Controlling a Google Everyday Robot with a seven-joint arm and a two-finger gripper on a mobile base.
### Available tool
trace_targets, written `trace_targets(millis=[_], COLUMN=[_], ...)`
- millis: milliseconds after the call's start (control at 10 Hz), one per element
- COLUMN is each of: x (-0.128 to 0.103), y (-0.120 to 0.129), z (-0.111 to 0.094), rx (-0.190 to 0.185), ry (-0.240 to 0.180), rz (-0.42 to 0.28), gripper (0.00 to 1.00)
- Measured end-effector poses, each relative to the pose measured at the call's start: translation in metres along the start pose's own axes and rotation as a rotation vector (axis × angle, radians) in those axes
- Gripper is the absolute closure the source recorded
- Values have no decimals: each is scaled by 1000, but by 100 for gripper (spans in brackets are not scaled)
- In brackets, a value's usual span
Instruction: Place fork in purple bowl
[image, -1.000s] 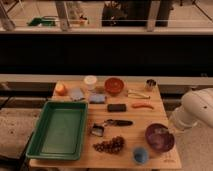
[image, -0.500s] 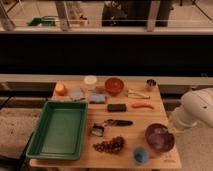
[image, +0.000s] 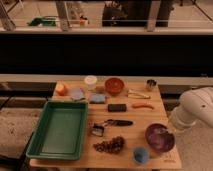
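Note:
The fork (image: 137, 93) is a pale yellow utensil lying flat near the back right of the wooden table (image: 135, 117). It lies between the red-orange bowl (image: 114, 85) and a small metal cup (image: 151, 84). The purple bowl (image: 159, 137) stands upright at the front right corner, and something greyish shows inside it. A white arm segment (image: 196, 112) shows at the right edge, just right of the purple bowl. My gripper is in view by the purple bowl, opening and holding nothing.
A green tray (image: 60, 127) fills the table's left side. An orange-handled utensil (image: 142, 105), a black-handled tool (image: 112, 123), a black block (image: 117, 107), a brown cluster (image: 110, 145) and a blue cup (image: 141, 155) lie to the left of the purple bowl. A white cup (image: 90, 81) stands at the back.

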Motion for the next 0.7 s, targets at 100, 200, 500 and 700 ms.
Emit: trace_targets(millis=[100,200,500,700], x=[1,1,2,2], y=[0,0,-1,-1], z=[1,0,1,1], rx=[-3,-3,-5,-4], ry=[0,0,0,-2], rz=[3,4,12,18], gripper=[31,23,20,20])
